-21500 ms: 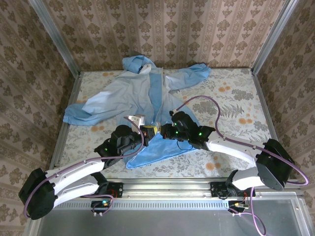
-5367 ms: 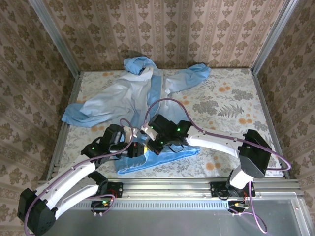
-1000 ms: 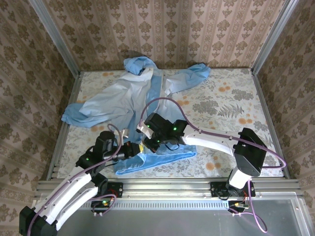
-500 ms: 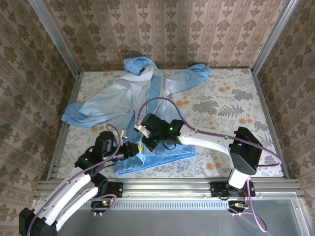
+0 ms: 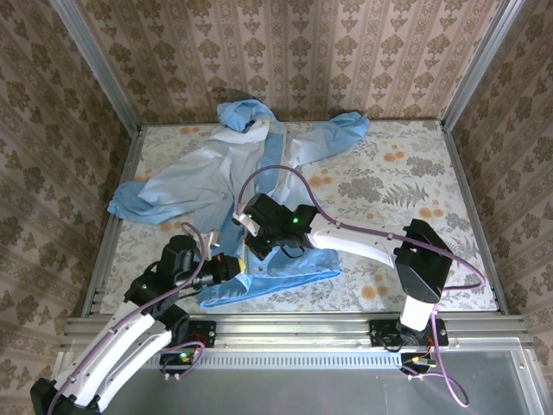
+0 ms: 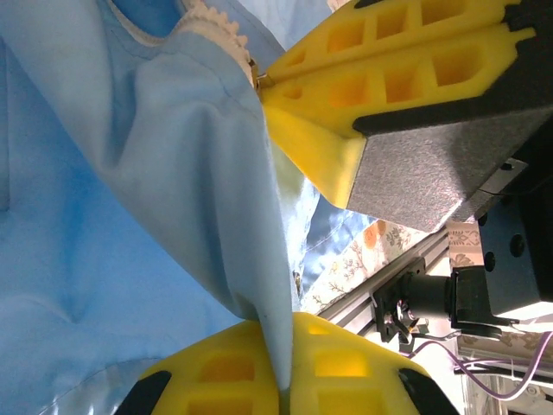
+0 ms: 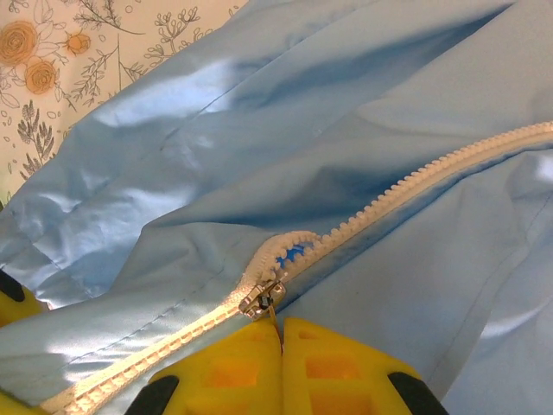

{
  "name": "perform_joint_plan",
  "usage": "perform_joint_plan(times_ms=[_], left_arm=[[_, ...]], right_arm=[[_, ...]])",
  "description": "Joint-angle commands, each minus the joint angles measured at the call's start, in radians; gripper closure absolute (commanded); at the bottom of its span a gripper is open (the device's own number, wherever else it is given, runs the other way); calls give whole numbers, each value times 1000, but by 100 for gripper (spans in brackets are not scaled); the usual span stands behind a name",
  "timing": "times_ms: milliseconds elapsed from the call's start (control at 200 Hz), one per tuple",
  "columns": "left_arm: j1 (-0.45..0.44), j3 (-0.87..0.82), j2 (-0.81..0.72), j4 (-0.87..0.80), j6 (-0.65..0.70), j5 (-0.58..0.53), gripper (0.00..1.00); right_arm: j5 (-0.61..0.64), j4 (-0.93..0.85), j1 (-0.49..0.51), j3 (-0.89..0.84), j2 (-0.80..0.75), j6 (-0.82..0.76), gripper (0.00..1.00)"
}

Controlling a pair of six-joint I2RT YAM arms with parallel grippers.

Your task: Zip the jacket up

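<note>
At the slider (image 7: 262,298), the right fingers (image 7: 251,367) are fully closed on the small metal pull tab (image 7: 271,313), with no gap between the pads. On the hem side of the slider, the left fingers (image 6: 333,372) are pinched shut on a fold of the jacket (image 5: 199,173), holding the lower front taut.

Position: the jacket lies spread on the counter (image 5: 406,173), its hem on the near side of the slider and its hood (image 5: 242,114) on the far side, by the back wall.

Progress, as judged from the views:
- Done: the slider is engaged on both rows of teeth, and a short run of joined teeth (image 7: 138,363) lies on the hem side of it.
- Not done: on the hood side of the slider the zipper strip (image 7: 432,173) is unjoined and the front stands open toward the collar.

The task appears to be in its early part. Most of the zipper length is left to close.
</note>
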Motion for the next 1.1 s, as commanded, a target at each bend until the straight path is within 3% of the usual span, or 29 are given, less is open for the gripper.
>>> perform_joint_plan(times_ms=[0, 1095], left_arm=[[-25, 35, -18, -92, 23, 107, 100], [-53, 132, 16, -176, 139, 176, 100]], right_arm=[[137, 10, -68, 39, 32, 25, 100], [136, -42, -180, 120, 74, -7, 100]])
